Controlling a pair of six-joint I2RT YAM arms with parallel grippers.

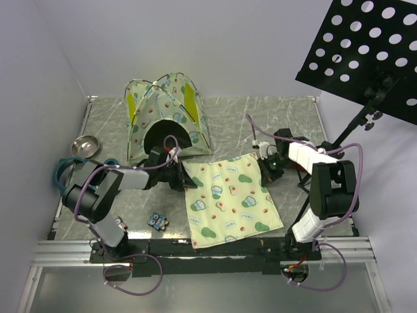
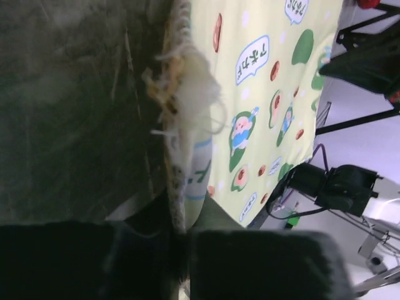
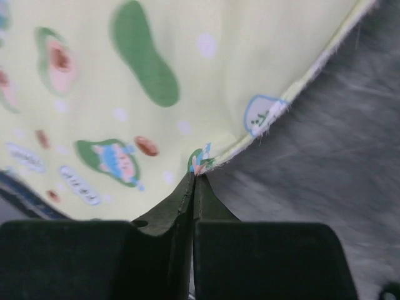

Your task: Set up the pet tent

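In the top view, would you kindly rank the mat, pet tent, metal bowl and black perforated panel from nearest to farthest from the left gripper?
1. mat, touching the left gripper
2. pet tent, just behind
3. metal bowl, to the left
4. black perforated panel, far back right

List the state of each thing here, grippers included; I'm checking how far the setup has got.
pet tent: standing as a dome, entrance facing the near side.
mat: spread out flat, outside the tent, two far corners pinched.
left gripper: shut on the mat's far left corner.
right gripper: shut on the mat's far right corner.
metal bowl: upright, looks empty.
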